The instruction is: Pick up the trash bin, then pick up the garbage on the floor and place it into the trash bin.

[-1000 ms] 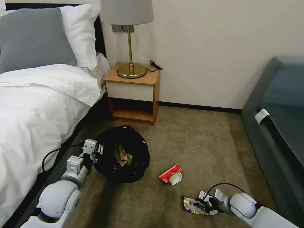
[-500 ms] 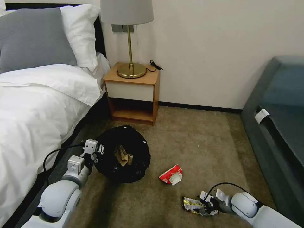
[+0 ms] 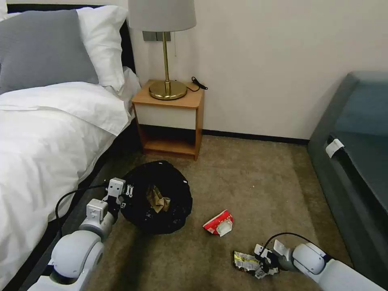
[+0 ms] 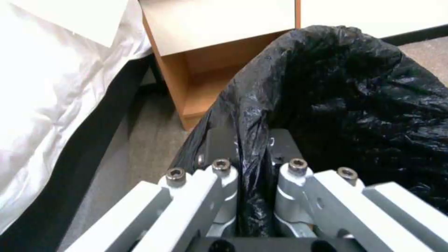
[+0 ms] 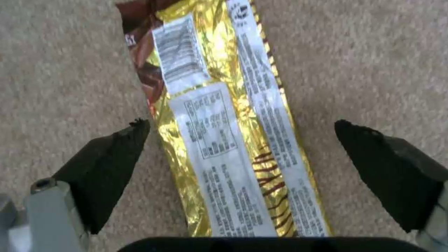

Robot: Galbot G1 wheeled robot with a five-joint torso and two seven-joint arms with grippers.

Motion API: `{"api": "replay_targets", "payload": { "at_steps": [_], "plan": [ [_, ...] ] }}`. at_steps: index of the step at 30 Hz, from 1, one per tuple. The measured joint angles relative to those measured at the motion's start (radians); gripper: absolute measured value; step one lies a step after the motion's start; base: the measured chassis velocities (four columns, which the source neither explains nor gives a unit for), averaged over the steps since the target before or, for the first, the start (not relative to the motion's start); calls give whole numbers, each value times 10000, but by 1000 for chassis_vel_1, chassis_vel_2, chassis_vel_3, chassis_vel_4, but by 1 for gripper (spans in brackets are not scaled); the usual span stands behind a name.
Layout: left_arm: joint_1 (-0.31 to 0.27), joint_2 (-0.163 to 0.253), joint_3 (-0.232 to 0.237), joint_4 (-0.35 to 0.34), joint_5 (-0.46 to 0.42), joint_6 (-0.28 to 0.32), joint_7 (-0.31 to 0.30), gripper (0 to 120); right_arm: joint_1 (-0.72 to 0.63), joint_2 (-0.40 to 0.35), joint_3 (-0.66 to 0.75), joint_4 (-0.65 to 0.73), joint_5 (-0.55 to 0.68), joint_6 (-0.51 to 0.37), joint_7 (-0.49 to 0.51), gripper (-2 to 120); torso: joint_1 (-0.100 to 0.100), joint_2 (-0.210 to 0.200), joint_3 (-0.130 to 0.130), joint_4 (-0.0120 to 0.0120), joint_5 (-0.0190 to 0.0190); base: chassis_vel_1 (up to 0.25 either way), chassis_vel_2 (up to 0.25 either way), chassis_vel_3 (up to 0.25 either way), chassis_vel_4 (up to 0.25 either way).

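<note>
1. Gripping the near-left rim of the trash bin (image 3: 161, 198), the left end effector (image 4: 250, 164) has its fingers clenched on a fold of the black bag liner, one finger on each side of the fold.
2. The trash bin sits low beside the bed (image 3: 44, 133), in front of the wooden nightstand (image 3: 169, 117); whether it rests on the carpet or hangs just above it cannot be told.
3. A crumpled brown paper bag (image 3: 157, 199) lies inside the trash bin.
4. The right end effector (image 5: 243, 140) is down at the carpet (image 3: 258, 178), released, with its two black fingertips (image 5: 117, 154) spread wide on either side of the snack wrapper (image 5: 224, 115).
5. The snack wrapper lies flat on the carpet, gold with white printed panels, running lengthwise between the fingertips and touching neither of them.
6. A red-and-white crushed packet (image 3: 218, 223) lies on the carpet between the trash bin and the snack wrapper, apart from both.
7. A brass lamp (image 3: 166, 81) stands on the nightstand, and a dark sofa (image 3: 355, 161) edges the carpet on the right.
</note>
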Motion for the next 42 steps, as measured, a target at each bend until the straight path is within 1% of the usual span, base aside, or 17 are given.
{"api": "replay_targets", "payload": {
  "at_steps": [8, 16, 18, 19, 20, 22, 30, 32, 35, 42],
  "plan": [
    [3, -33, 17, 10, 10, 1, 0, 5, 96, 138, -36, -329, -111, 99, -49, 100, 0, 0, 0, 0, 0, 0, 0, 0, 0],
    [-6, -33, 26, 24, 11, 1, -1, 5, 107, 201, -38, -409, -132, 115, -74, 97, 0, 0, 0, 0, -1, 0, 0, 0, 0],
    [-15, -33, 27, 49, 11, -12, -2, 5, 107, 246, -7, -459, -142, 150, -107, 89, 0, 1, -1, -3, -12, 0, 0, 0, 0],
    [-15, -33, 27, 49, 11, -12, -2, 5, 107, 246, -7, -459, -142, 150, -107, 89, 0, 1, -1, -3, -12, 0, 0, 0, 0],
    [-15, -33, 27, 59, 11, -22, -2, 5, 105, 258, 7, -470, -142, 172, -124, 84, -1, 2, -1, -5, -16, 0, 0, 0, 0],
    [-10, -38, 28, 59, 11, -30, -2, 5, 97, 268, 29, -493, -145, 198, -144, 78, -1, 4, -1, -5, -13, 0, 0, 0, 0],
    [0, -52, 28, 56, 13, -48, -2, 5, 106, 317, 49, -579, -196, 263, -206, 71, -1, 6, -3, -5, -10, 0, 0, 0, 0],
    [7, -60, 28, 52, 14, -51, -2, 5, 100, 323, 51, -581, -217, 273, -246, 64, -2, 6, -2, -5, -11, 0, 0, 0, 0],
    [8, -67, 28, 46, 15, -52, -2, 5, 88, 322, 66, -580, -239, 284, -262, 62, -1, 6, -1, -1, -8, 0, 0, 0, 0],
    [17, -69, 28, 41, 15, -58, -1, 5, 46, 304, 147, -559, -255, 310, -271, 62, -1, 2, -1, 1, 5, 0, 0, 0, 0]
  ]
}}
